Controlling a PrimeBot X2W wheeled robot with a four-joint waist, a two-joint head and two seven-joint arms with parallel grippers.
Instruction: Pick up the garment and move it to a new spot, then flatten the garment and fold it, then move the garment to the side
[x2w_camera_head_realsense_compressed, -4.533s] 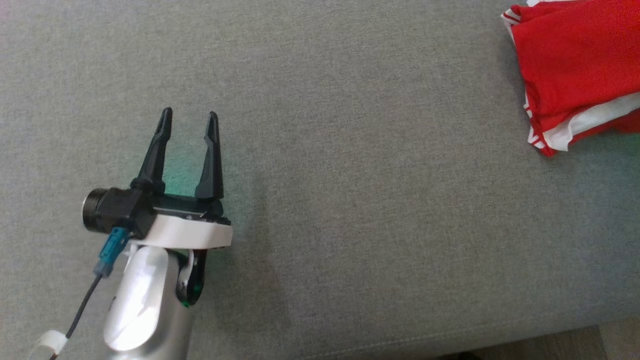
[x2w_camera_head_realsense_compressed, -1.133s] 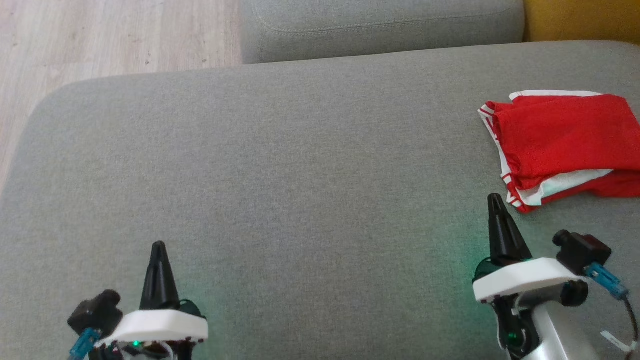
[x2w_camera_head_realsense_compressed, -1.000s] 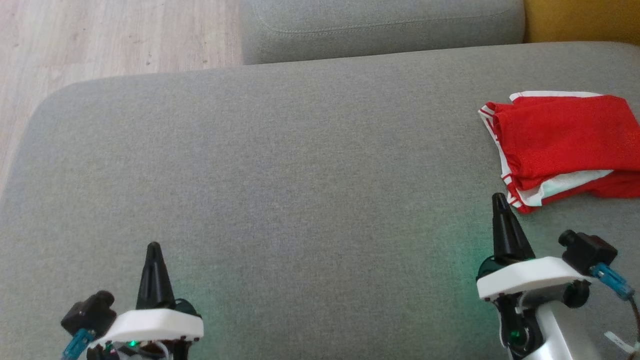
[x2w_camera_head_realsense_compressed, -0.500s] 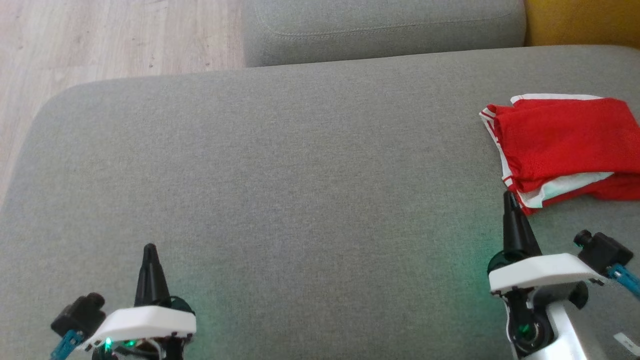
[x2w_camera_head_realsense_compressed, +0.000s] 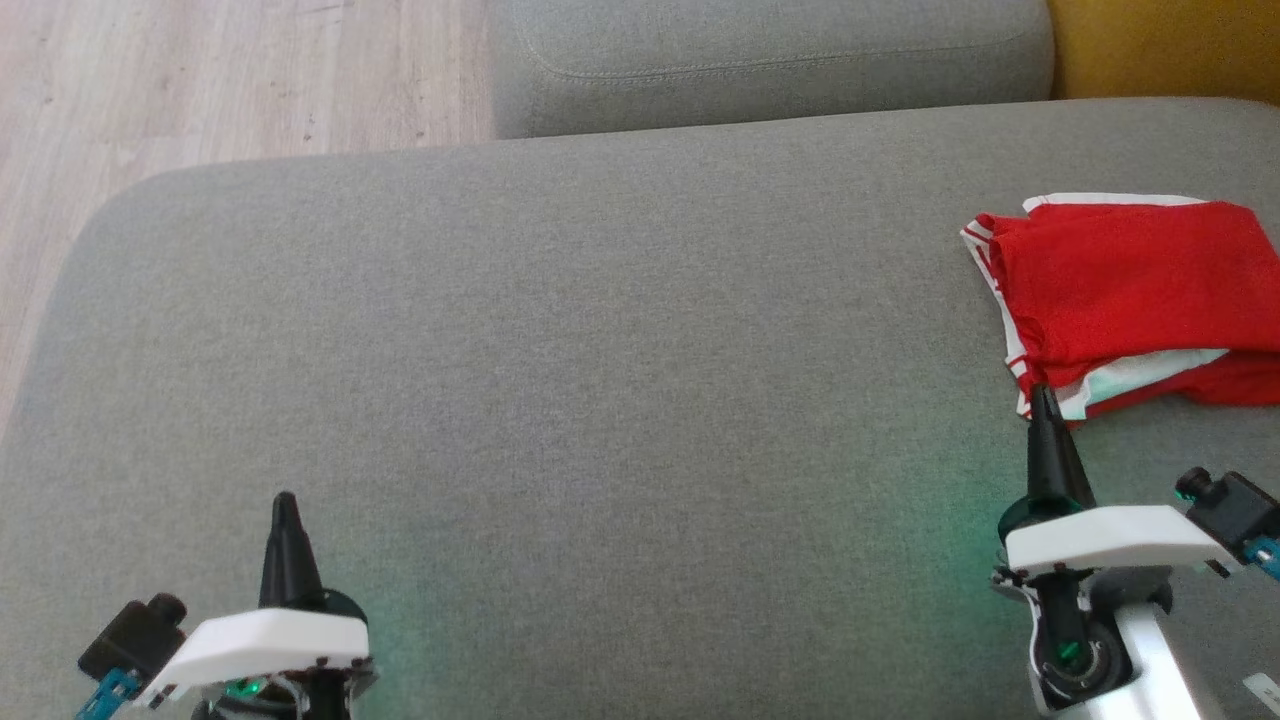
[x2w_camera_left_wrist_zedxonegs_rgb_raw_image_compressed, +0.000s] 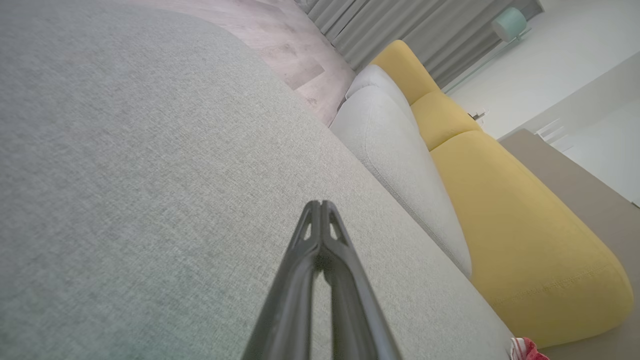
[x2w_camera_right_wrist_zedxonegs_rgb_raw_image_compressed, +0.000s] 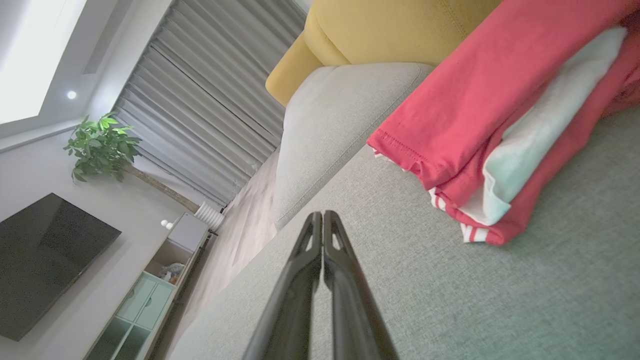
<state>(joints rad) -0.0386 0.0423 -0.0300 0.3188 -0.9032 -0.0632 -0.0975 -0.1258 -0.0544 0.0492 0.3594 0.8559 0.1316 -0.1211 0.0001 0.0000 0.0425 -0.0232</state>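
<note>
We can read no lettering, brand, number or sign. The red garment (x2w_camera_head_realsense_compressed: 1130, 285) shows white stripes and no print that we can make out.

The sofa seat (x2w_camera_head_realsense_compressed: 600, 350) is grey woven cloth, matt and coarse-grained. The garment (x2w_camera_head_realsense_compressed: 1130, 280) is soft red knit cloth with white trim and a stitched hem. The floor (x2w_camera_head_realsense_compressed: 200, 80) is pale wood plank. The yellow cushion (x2w_camera_left_wrist_zedxonegs_rgb_raw_image_compressed: 525, 225) is smoother matt cloth. The right end effector (x2w_camera_head_realsense_compressed: 1044, 400) has matt black plastic fingers (x2w_camera_right_wrist_zedxonegs_rgb_raw_image_compressed: 300, 285) and a glossy white plastic shell (x2w_camera_head_realsense_compressed: 1110, 538)
</note>
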